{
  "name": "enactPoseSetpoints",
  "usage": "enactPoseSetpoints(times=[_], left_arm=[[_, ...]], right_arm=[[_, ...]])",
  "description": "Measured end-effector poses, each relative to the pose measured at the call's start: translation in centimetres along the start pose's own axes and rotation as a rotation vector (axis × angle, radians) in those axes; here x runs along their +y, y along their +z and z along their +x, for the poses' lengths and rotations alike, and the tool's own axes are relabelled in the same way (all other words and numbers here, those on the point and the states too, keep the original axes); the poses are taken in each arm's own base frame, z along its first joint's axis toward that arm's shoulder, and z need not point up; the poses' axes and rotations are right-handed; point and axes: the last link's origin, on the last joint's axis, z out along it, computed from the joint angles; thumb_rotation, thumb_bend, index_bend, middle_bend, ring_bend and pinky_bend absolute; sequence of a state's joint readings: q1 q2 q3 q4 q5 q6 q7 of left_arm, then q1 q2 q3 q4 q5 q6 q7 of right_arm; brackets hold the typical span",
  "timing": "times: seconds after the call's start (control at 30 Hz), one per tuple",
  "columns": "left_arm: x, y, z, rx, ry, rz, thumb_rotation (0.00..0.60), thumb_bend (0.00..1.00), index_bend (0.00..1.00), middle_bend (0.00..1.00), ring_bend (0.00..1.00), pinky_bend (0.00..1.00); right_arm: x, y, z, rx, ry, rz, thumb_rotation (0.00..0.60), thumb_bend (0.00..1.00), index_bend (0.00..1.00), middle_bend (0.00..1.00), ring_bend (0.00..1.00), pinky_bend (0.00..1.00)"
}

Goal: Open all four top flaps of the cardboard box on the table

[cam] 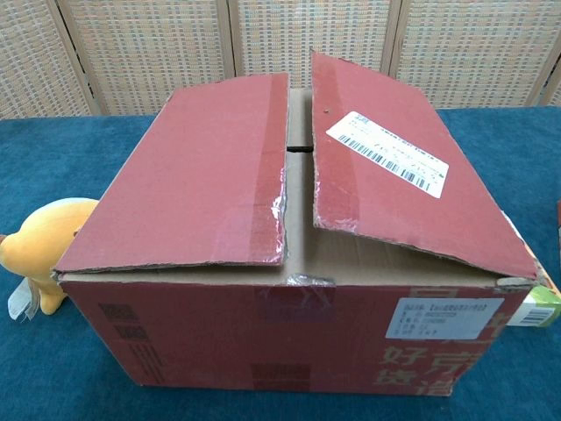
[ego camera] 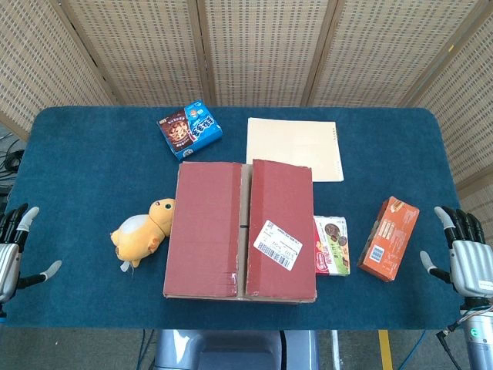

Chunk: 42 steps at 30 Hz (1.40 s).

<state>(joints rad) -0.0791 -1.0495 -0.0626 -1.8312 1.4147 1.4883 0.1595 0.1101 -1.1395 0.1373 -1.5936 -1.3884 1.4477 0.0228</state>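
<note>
With the red-brown cardboard box (ego camera: pixel 240 230) mid-table, flaps down, and the left hand (ego camera: pixel 14 247) and right hand (ego camera: pixel 464 254) seemingly spread empty at the edges, the yellow plush duck (ego camera: pixel 142 230) could be knocked by a swung-out left flap.

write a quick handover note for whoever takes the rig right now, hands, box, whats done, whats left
Left hand: open, holding nothing, at the table's left edge, clear of the box.
Right hand: open, holding nothing, at the right edge.
Cardboard box: mid-table, both long top flaps still folded over. The left flap lies nearly flat; the right flap with the shipping label sits slightly lifted, with a gap along the centre seam.
Done: no flap opened.
Left: fold both outer flaps out, then the two beneath.
</note>
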Motion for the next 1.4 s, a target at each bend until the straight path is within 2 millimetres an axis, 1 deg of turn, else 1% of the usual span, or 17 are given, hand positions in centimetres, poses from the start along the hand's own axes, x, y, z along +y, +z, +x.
enactPoseSetpoints(times=[0.47,0.63,0.73,0.83,0.9,0.93,1.1,1.17,1.23,1.4], left_arm=[[0.0,0.1,0.0,-0.005,0.001,0.001,0.508,0.21,0.04,0.0,0.0,0.0],[0.0,0.2,0.0,-0.008,0.002,-0.002,0.509,0.21,0.04,0.0,0.0,0.0],[0.1,0.3,-0.1,-0.015,0.004,-0.003,0.507,0.21,0.04,0.0,0.0,0.0],[0.1,0.3,-0.2,-0.027,0.008,-0.005,0.506,0.21,0.04,0.0,0.0,0.0],[0.3,0.4,-0.2,-0.028,0.01,-0.008,0.507,0.21,0.05,0.0,0.0,0.0],[0.3,0.5,-0.2,-0.028,0.011,-0.009,0.508,0.21,0.05,0.0,0.0,0.0],[0.5,0.5,-0.4,-0.031,0.029,-0.017,0.507,0.21,0.05,0.0,0.0,0.0],[0.7,0.4,-0.6,-0.035,0.035,-0.021,0.506,0.21,0.05,0.0,0.0,0.0],[0.9,0.2,-0.8,-0.046,0.036,-0.028,0.509,0.21,0.05,0.0,0.0,0.0],[0.9,-0.1,-1.0,-0.055,0.037,-0.03,0.507,0.21,0.05,0.0,0.0,0.0]], right_arm=[[0.0,0.0,0.0,0.0,0.002,0.003,0.6,0.36,0.08,0.11,0.0,0.0],[-0.1,0.1,0.2,0.004,-0.002,0.011,0.6,0.42,0.08,0.11,0.0,0.0],[-0.1,0.3,0.3,0.001,-0.008,0.015,0.6,0.47,0.08,0.12,0.0,0.0],[-0.2,0.4,0.4,-0.001,-0.007,0.023,0.6,0.58,0.08,0.12,0.0,0.0],[-0.4,0.5,0.5,-0.002,0.003,0.029,0.6,0.69,0.08,0.12,0.0,0.0],[-0.4,0.6,0.6,-0.003,0.009,0.033,0.6,0.72,0.08,0.12,0.0,0.0],[-1.1,1.0,1.0,-0.012,0.03,0.077,0.6,0.96,0.08,0.13,0.0,0.0],[-1.6,1.3,1.2,-0.017,0.037,0.107,0.6,1.0,0.08,0.13,0.0,0.0],[-2.2,1.7,1.4,-0.022,0.042,0.139,0.6,1.0,0.08,0.13,0.0,0.0],[-4.6,3.0,2.3,-0.049,0.071,0.251,0.6,1.0,0.1,0.16,0.0,0.0]])
